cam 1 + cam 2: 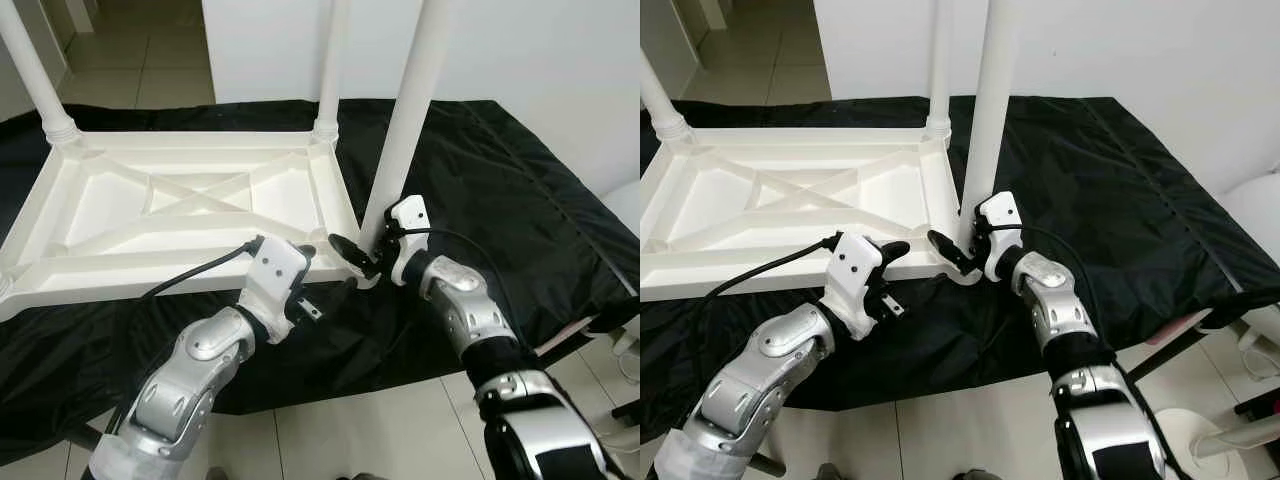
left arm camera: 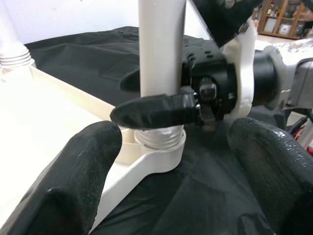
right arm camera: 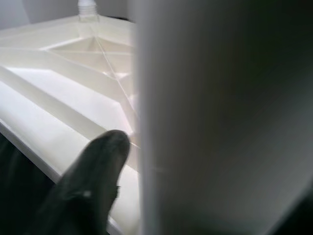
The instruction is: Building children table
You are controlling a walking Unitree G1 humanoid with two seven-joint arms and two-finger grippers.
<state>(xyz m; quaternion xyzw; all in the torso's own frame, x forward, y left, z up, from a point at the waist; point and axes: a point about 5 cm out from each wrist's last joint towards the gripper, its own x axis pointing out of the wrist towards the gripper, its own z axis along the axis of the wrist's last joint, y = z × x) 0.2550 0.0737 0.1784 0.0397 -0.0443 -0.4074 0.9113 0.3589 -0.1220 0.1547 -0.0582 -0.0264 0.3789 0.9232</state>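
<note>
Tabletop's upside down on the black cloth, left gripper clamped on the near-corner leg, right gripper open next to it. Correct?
No. In the left eye view the right gripper is open around the near-corner leg, and the left gripper is open next to it. The tabletop does lie upside down on the black cloth.

My table top (image 1: 190, 215) looks like white moulded plastic, smooth, slight sheen. The leg (image 1: 405, 120) at my right gripper is the same smooth white plastic, threaded at its base. Black cloth (image 1: 500, 190) under it is thin, faintly shiny, creased. My right gripper (image 1: 362, 258) fingers: matt black, slightly textured. My left gripper (image 1: 322, 282) likewise. My arms: brushed silver metal. Floor (image 1: 360, 430): glossy pale tiles.
</note>
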